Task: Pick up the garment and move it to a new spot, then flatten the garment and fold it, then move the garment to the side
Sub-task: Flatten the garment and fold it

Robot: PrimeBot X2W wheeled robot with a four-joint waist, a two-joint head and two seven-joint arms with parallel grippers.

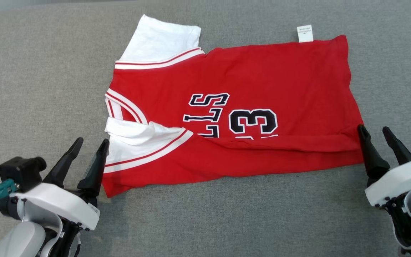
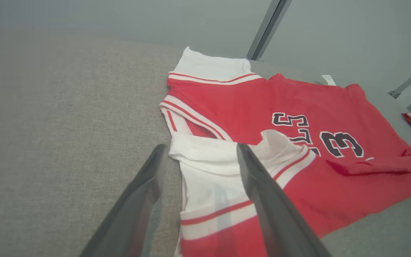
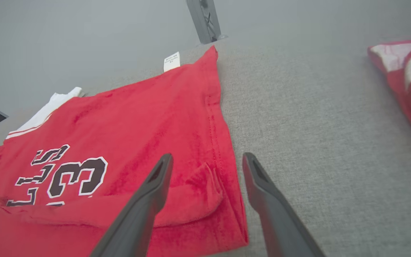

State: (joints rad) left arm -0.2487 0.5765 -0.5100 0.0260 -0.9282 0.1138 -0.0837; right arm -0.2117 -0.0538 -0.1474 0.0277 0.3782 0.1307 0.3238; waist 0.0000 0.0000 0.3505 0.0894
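The garment (image 1: 248, 82) lay on the bench (image 1: 41, 89), near edge folded in. The left tool (image 1: 92, 141) and right tool (image 1: 373, 127) stood open at its near corners; gripping evenly would likely keep the next fold straight.

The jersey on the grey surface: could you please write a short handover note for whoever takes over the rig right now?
Left tool: open, holding nothing, straddling the near sleeve's edge.
Right tool: open, holding nothing, at the hem's near corner.
The jersey lies spread on the grey surface, its near long edge folded up over the lettering.
Done: flattened, first fold laid.
Left: probably more folding, then moving it aside.
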